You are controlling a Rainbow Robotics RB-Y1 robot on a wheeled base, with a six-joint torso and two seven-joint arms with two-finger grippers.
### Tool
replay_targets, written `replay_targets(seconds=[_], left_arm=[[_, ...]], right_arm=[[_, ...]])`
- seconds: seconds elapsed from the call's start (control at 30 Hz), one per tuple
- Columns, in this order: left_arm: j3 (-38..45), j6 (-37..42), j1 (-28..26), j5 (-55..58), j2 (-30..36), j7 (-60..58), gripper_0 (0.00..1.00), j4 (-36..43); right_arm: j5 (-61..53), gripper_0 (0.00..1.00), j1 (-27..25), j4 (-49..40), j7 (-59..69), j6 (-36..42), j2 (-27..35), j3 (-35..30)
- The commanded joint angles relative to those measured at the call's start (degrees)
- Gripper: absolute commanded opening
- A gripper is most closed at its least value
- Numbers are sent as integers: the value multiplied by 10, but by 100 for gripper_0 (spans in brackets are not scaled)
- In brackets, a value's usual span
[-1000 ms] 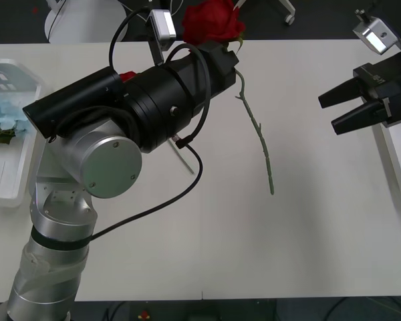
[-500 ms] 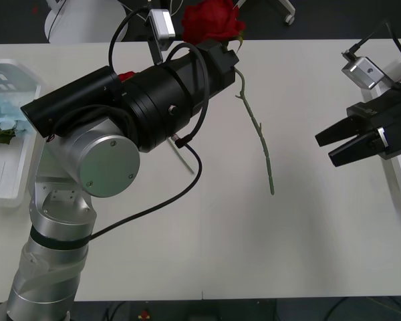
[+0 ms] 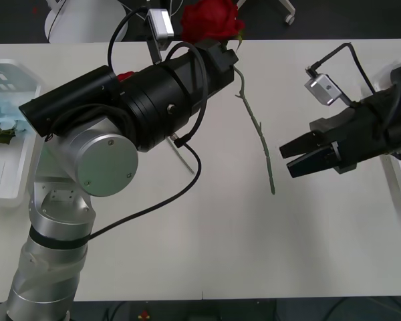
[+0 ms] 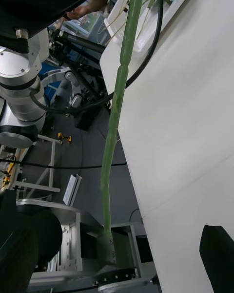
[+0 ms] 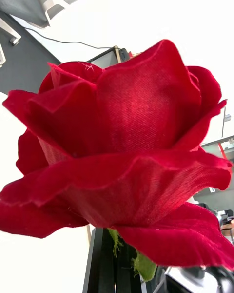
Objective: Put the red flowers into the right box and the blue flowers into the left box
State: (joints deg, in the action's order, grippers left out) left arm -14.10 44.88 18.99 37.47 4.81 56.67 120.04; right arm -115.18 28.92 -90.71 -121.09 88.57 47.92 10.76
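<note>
One of the red flowers, a deep-red rose, is held up over the far side of the table, with my left gripper shut on it just under the bloom. Its thin green stem hangs down toward the table. My right gripper is open just right of the stem's lower end, and the stem is not yet between its black fingers. The left box holds pale blue flowers. A strip of the right box shows behind the right arm.
My bulky left arm covers much of the table's left half. A thin pale stem peeks out from under it. Bare white tabletop lies toward the front edge.
My right gripper has swung left and slightly down from the right box to the stem's lower end, still open. The left arm and the rose have hardly moved.
</note>
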Motion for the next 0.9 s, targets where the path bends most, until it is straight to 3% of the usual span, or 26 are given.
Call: replay_targets(seconds=[0.03, 0.33, 0.37, 0.47, 0.5, 0.53, 0.6, 0.9], left_arm=[[14, -9, -2, 7, -5, -11, 0, 25], [15, -9, -3, 8, -7, -12, 0, 24], [14, -9, -3, 8, -7, -12, 0, 24], [15, -9, -3, 8, -5, -13, 0, 25], [16, -9, -3, 8, -5, -13, 0, 25], [16, -9, -3, 8, -5, -13, 0, 25], [16, -9, -3, 8, -5, -13, 0, 25], [20, -8, -3, 11, -5, -13, 0, 25]], right_arm=[[6, 96, -6, -25, 22, -9, -28, -12], [9, 96, -7, -31, 28, -16, -62, -10], [12, 90, -7, -32, 30, -17, -63, -9], [16, 90, -7, -35, 31, -19, -62, -7], [16, 34, -7, -35, 32, -19, -62, -7], [16, 17, -7, -35, 33, -19, -61, -7], [17, 0, -7, -35, 36, -21, -61, -7], [17, 0, -7, -37, 38, -36, -60, -7]])
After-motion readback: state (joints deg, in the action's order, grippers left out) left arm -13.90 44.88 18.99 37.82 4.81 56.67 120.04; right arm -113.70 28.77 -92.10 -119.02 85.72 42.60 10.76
